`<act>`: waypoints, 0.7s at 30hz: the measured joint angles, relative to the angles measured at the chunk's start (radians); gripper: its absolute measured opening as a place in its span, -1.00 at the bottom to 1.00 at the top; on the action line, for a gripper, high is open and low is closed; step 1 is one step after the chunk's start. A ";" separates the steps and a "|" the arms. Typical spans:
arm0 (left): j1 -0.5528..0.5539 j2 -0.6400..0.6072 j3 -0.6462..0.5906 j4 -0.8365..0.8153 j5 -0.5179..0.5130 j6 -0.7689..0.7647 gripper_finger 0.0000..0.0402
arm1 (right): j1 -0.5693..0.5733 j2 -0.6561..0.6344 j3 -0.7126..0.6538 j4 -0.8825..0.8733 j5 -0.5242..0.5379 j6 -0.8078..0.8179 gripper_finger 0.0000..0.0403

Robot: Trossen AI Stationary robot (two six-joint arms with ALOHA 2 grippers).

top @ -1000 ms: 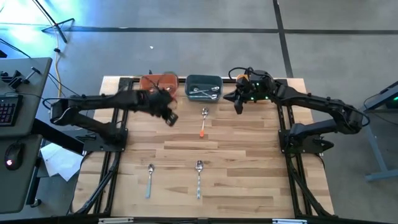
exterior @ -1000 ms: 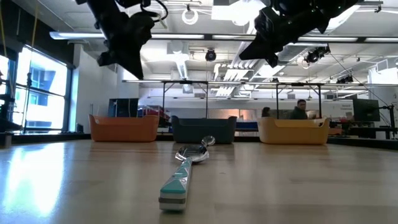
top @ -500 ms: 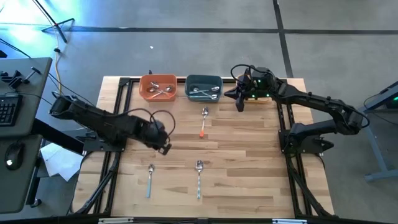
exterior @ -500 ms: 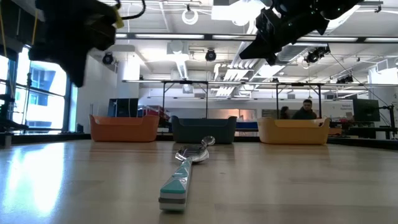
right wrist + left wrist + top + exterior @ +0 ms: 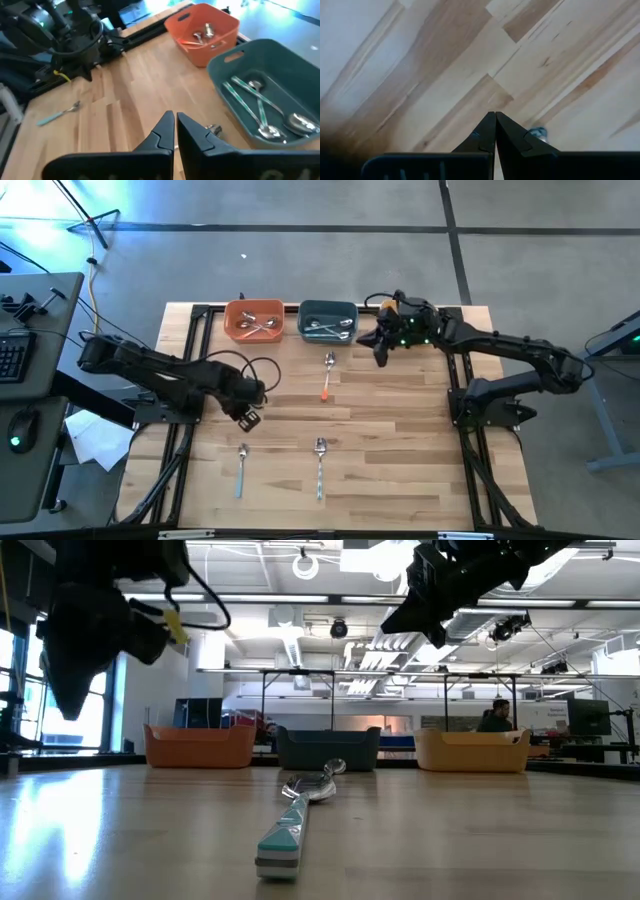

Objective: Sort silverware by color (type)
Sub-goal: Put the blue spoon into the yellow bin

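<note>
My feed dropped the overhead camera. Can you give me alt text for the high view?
Three pieces of silverware lie loose on the table: an orange spoon mid-table, a blue fork and a blue spoon nearer the front. The shut left claw hangs above the blue spoon; the shut right claw is beside the teal bowl, next to the yellow bowl.

The yellow bowl point(image 5: 472, 751) is hidden under the right arm in the high view. From the left wrist, the closed left pincer point(image 5: 495, 131) covers all but the tip of a spoon's metal head. From the right wrist, the shut right pincer point(image 5: 175, 131) hides most of a spoon point(image 5: 214, 129), and the teal bowl point(image 5: 272, 60) is cut off by the edge. A person point(image 5: 494, 718) behind the desk is blurred.
</note>
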 joint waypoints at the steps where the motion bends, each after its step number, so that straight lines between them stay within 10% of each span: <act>1: 0.014 -0.008 -0.024 0.026 0.009 0.024 -1.00 | 0.011 0.000 0.000 -0.001 0.027 0.015 -0.98; 10: 0.120 -0.055 -0.153 0.266 0.028 0.292 -1.00 | 0.098 0.053 -0.003 -0.098 0.122 0.122 -0.98; 21: 0.107 -0.123 -0.245 0.277 0.032 0.211 -1.00 | 0.123 0.290 -0.004 -0.238 -0.162 0.563 -0.98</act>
